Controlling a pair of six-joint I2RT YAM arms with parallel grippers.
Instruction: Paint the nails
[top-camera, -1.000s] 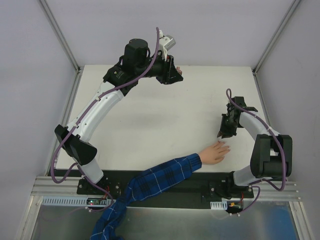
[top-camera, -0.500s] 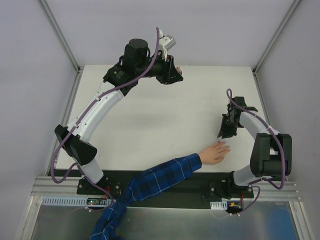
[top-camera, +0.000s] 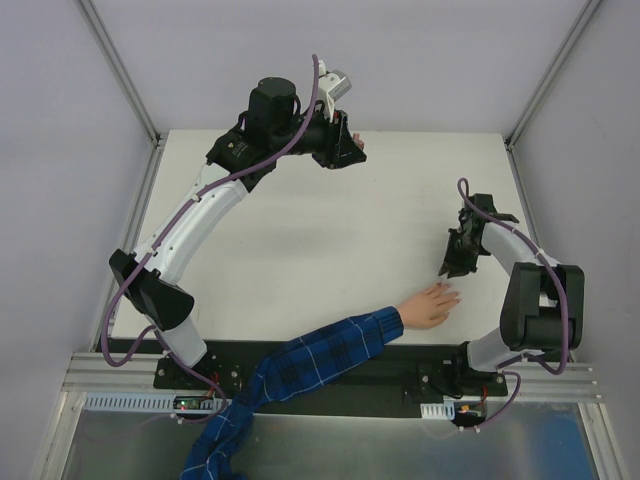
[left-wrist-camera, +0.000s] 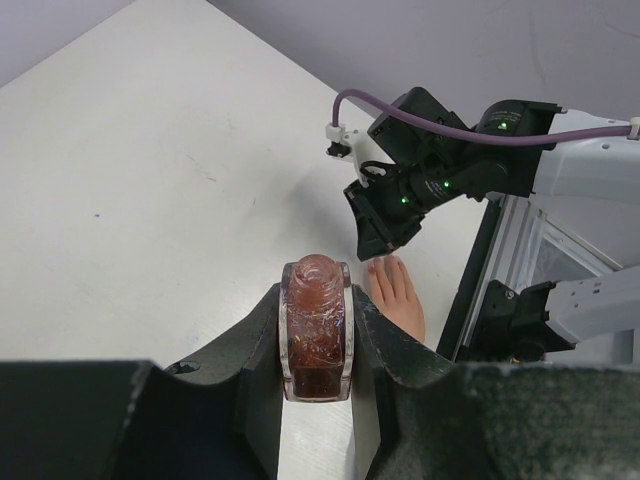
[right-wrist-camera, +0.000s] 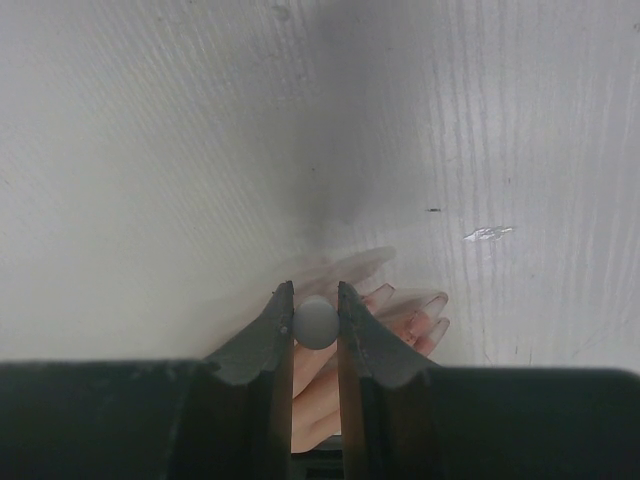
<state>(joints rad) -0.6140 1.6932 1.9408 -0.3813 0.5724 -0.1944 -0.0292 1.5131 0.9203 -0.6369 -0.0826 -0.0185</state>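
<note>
A pale peach hand (top-camera: 428, 306) with a blue-and-white plaid sleeve (top-camera: 330, 352) lies flat near the table's front right. Its nails (left-wrist-camera: 373, 267) look reddish in the left wrist view; in the right wrist view the fingers (right-wrist-camera: 405, 312) are fairly sharp. My right gripper (top-camera: 449, 268) hovers just past the fingertips, pointing down, shut on a small grey round brush cap (right-wrist-camera: 316, 322). The brush itself is hidden. My left gripper (top-camera: 347, 150) is at the table's far edge, shut on a small dark reddish bottle (left-wrist-camera: 316, 340) with its neck open.
The white table (top-camera: 330, 240) is walled by grey panels with metal corner posts (top-camera: 118, 70). The right arm's base and an aluminium rail (top-camera: 520, 375) run along the near edge. The right gripper also shows in the left wrist view (left-wrist-camera: 385, 235), above the hand (left-wrist-camera: 400, 300).
My right gripper has shifted slightly right and toward the fingertips. The hand's fingers are not blurred by motion in the right wrist view. The left arm has not moved.
</note>
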